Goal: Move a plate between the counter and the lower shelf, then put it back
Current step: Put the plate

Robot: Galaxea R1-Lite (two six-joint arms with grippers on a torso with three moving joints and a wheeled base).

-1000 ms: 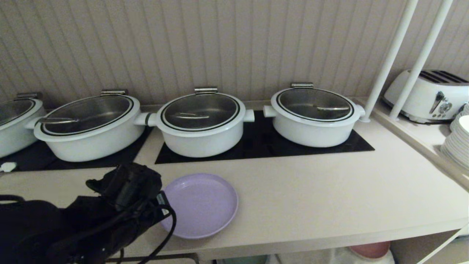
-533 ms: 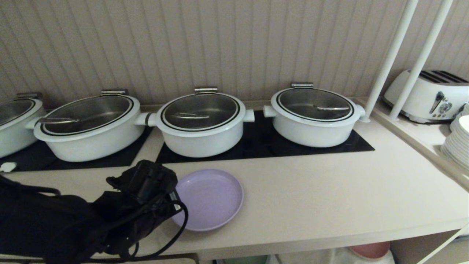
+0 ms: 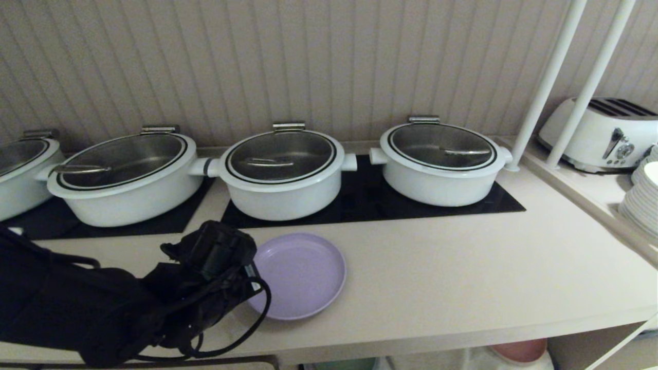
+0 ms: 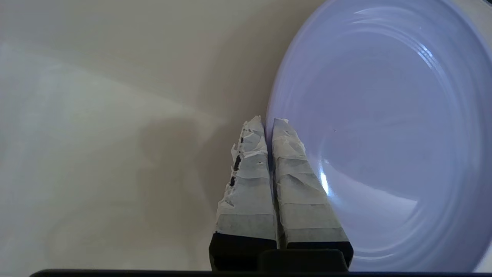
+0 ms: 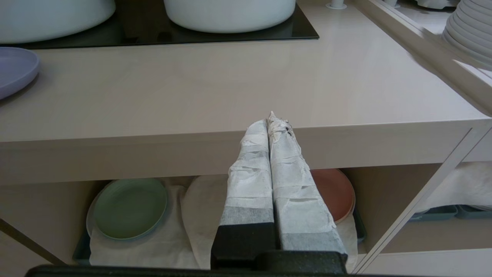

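We are clamping our left gripper [image 4: 268, 123] on the plate [image 3: 303, 275] rim over the counter [image 3: 462, 277]; a thin edge grip risks slipping, and the right gripper [image 5: 271, 123] is sitting closed.

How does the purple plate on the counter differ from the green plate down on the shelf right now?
The purple plate lies on the bare counter, while the green plate lies below in the lower shelf on white cloth. The left gripper's shut fingers pinch the purple plate's rim; nothing touches the green one. Both are round, shallow-rimmed and empty.

place: kitchen | 12 o'clock: white lidded pots [image 3: 281, 172] on black hob panels [image 3: 370, 203] | 3 o'clock: toaster [image 3: 601, 133], stacked white plates [image 3: 640, 203]
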